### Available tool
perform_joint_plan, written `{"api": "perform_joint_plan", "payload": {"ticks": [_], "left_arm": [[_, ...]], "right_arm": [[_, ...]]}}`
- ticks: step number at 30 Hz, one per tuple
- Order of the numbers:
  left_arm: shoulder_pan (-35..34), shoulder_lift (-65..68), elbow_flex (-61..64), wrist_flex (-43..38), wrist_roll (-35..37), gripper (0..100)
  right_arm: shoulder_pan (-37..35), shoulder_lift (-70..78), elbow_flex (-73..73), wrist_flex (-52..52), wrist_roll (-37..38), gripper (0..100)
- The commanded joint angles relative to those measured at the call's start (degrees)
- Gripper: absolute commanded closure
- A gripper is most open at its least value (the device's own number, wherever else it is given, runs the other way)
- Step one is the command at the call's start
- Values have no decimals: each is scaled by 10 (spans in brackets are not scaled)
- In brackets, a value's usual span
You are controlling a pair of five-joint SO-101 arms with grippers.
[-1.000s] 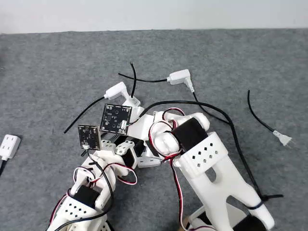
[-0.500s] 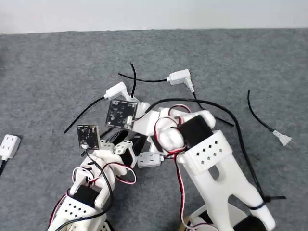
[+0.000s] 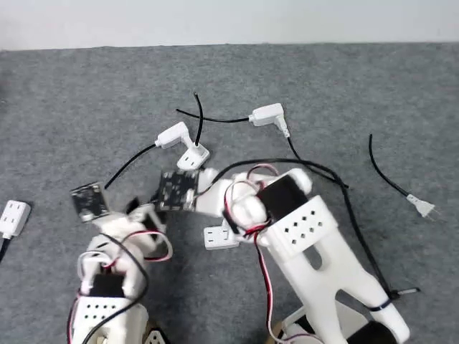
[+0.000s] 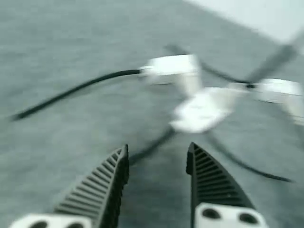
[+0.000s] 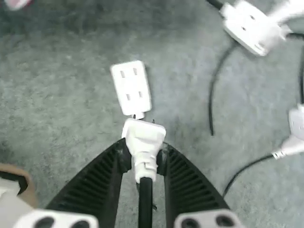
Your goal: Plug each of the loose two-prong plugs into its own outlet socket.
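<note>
My right fingers point(image 5: 102, 185) were pressed onto a white two-prong plug point(image 5: 142, 142), pinching its body from both sides, with its black cord point(image 5: 145, 194) running back between them. Ahead of the tips lay a white rectangular plastic outlet block point(image 5: 131, 88), flat on the grey felt-covered desk point(image 5: 57, 95) with its slotted face up. Its near end came into view at the plug's prongs, and I could not tell whether they touched or were some way apart. My left fingers point(image 4: 102, 190) were spread with nothing between them. Beyond their tips a second white plug point(image 4: 173, 66) lay blurred with its black lead point(image 4: 71, 90).

I judged the trouble lay in the aim: the prongs pointed mostly down toward the desk, and the slots faced upward. A push off the slots would likely shove the loose block away rather than seat anything, since nothing pinned it. Pressing the plug into the slots could also let it twist in the pinch, as the ribbed fingers held only its narrow sides.
</note>
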Motion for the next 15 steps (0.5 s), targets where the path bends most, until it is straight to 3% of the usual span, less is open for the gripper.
{"api": "perform_joint_plan", "payload": {"ticks": [1, 4, 9, 15], "left_arm": [[-82, -5, -51, 100, -18, 812], [-145, -5, -56, 152, -21, 812], [-261, -5, -55, 160, -67, 812], [-251, -5, -52, 145, -69, 812]], "right_arm": [[-29, -10, 10, -30, 28, 989], [-43, -7, 27, -64, 47, 989], [-48, 66, 31, -108, 84, 989], [-25, 122, 25, -124, 124, 989]]}}
